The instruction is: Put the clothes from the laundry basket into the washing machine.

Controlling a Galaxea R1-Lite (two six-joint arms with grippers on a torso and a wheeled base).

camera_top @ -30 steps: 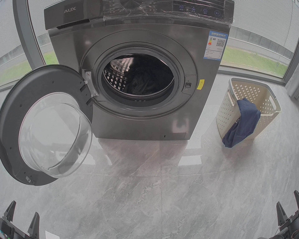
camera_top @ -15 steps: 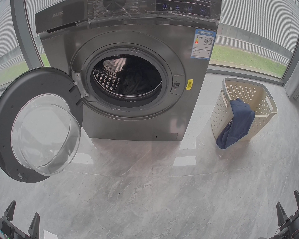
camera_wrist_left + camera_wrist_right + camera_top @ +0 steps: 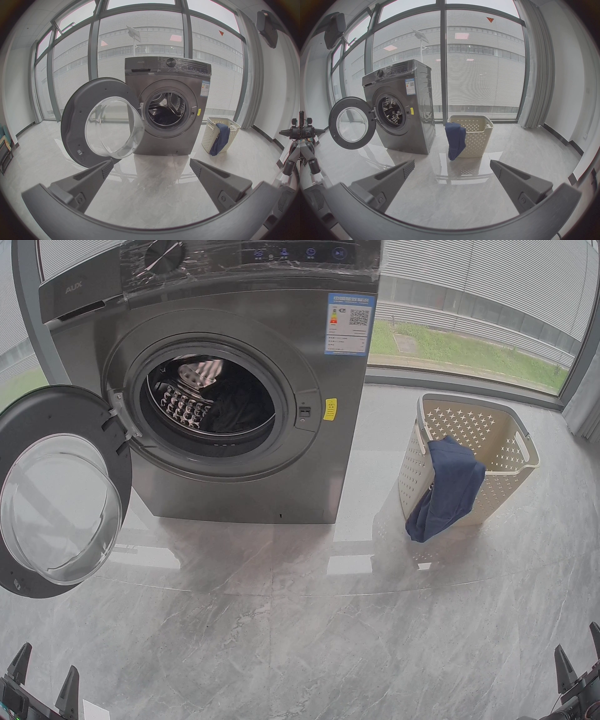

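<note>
Blue garment [image 3: 447, 487]: draped lengthwise down the laundry basket's [image 3: 481, 404] near rim, right of washing machine [image 3: 250, 321]. Right pincer [image 3: 576, 640] nearer, garment ahead-left; left pincer [image 3: 49, 659] farther. Both spread apart, empty.

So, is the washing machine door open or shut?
Open. The door stands swung out to the left, and the drum shows dark cloth inside.

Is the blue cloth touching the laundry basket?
Touching. The head view shows the blue cloth draped over the rim of the laundry basket, hanging down its outside.
</note>
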